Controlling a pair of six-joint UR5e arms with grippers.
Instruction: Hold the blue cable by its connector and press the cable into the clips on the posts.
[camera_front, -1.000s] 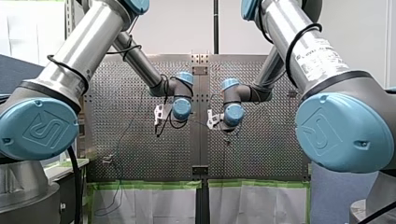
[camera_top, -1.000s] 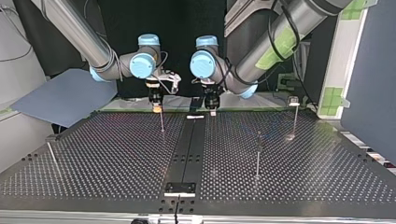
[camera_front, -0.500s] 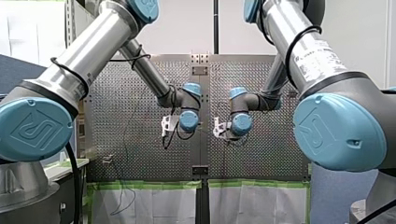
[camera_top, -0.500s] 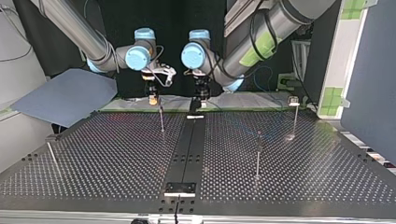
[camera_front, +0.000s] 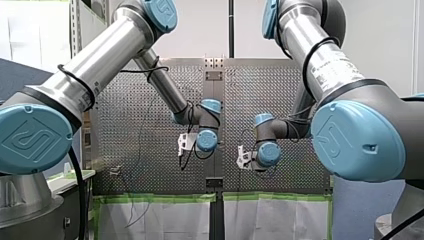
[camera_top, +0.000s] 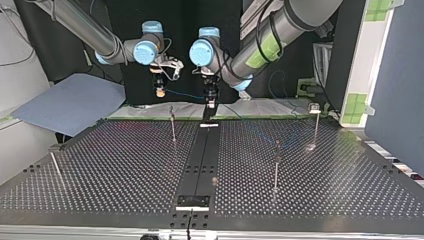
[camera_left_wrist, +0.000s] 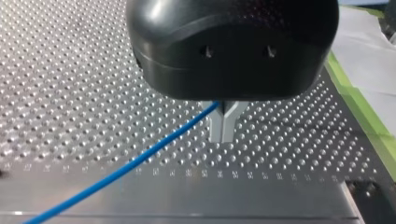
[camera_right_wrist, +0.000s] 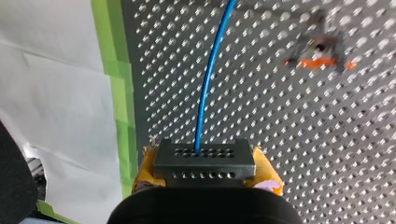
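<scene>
Blurry orange clip (camera_right_wrist: 323, 61), R-wrist view.

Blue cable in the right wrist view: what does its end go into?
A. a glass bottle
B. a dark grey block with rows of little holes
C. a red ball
B: the blue cable runs into the dark grey connector with rows of holes, which my right claw grips between its yellow pads.
</scene>
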